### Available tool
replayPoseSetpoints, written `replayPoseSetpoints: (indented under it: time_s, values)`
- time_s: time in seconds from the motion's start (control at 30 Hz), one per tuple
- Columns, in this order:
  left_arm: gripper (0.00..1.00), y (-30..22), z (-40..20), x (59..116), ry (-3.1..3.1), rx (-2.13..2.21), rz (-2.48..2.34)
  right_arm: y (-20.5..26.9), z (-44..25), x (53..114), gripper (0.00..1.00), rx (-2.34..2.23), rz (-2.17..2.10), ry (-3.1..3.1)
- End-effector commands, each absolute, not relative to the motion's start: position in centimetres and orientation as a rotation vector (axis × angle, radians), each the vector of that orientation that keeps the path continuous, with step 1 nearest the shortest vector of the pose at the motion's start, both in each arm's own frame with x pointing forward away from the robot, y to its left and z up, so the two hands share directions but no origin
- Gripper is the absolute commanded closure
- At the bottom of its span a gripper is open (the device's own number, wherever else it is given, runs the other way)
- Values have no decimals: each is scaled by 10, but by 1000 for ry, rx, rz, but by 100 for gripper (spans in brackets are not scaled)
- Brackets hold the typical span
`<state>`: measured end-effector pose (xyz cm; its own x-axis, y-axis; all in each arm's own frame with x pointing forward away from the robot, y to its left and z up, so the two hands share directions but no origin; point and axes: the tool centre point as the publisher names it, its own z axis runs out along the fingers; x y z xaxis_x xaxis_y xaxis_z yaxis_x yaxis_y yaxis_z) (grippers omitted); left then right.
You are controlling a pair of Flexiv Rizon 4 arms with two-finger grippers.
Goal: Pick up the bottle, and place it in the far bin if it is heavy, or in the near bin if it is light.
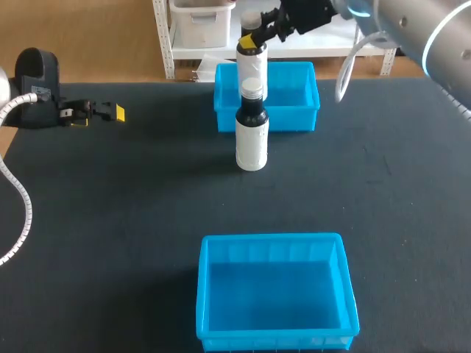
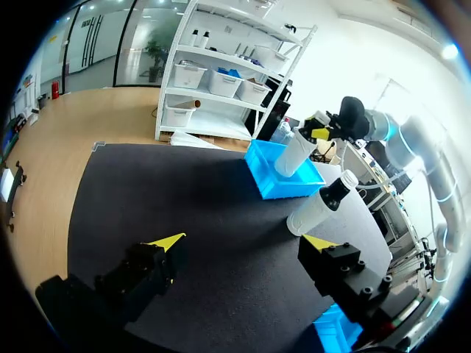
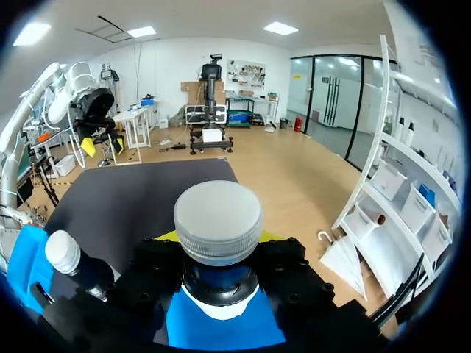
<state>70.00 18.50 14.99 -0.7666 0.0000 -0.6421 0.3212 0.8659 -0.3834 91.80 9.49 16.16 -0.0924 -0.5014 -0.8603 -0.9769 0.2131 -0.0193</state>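
A white bottle [image 1: 250, 66] with a dark neck and pale cap hangs upright over the left part of the far blue bin [image 1: 294, 118]. My right gripper [image 1: 257, 33] is shut on its neck. In the right wrist view the cap [image 3: 218, 219] sits between the yellow-tipped fingers [image 3: 165, 237]. A second, similar bottle [image 1: 251, 132] stands on the mat just in front of the far bin. The near blue bin [image 1: 272, 240] is at the front middle. My left gripper [image 1: 96, 112] rests open at the far left, away from both bottles, which also show ahead of it [image 2: 243, 243].
A dark mat [image 1: 132, 206] covers the table. The standing bottle [image 2: 324, 206] is between the two bins, closer to the far bin [image 2: 274, 185]. My left arm's white cable [image 1: 22, 206] loops along the left edge.
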Motion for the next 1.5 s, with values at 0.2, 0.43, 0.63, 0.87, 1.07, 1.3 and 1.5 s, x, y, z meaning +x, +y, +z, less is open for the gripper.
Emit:
replayPoseSetpoints:
  time_s: [0.2,0.43,0.63,0.87,1.07,1.3,1.5]
  values:
    - [0,185,150,700,2374,231,-636,107,149,935,69,-1564,1027,1658]
    - [0,185,150,700,2374,231,-636,114,138,935,69,-1559,1055,1655]
    - [0,185,150,700,2374,231,-636,117,127,934,69,-1554,1076,1662]
    - [0,185,150,700,2374,231,-636,117,118,934,65,-1551,1087,1680]
    - [0,185,150,700,2374,231,-636,117,113,934,43,-1562,1095,1697]
    - [0,185,150,700,2374,231,-636,106,119,929,0,-1548,1082,1733]
    - [0,185,150,700,2374,231,-636,63,136,917,0,-1472,1013,1796]
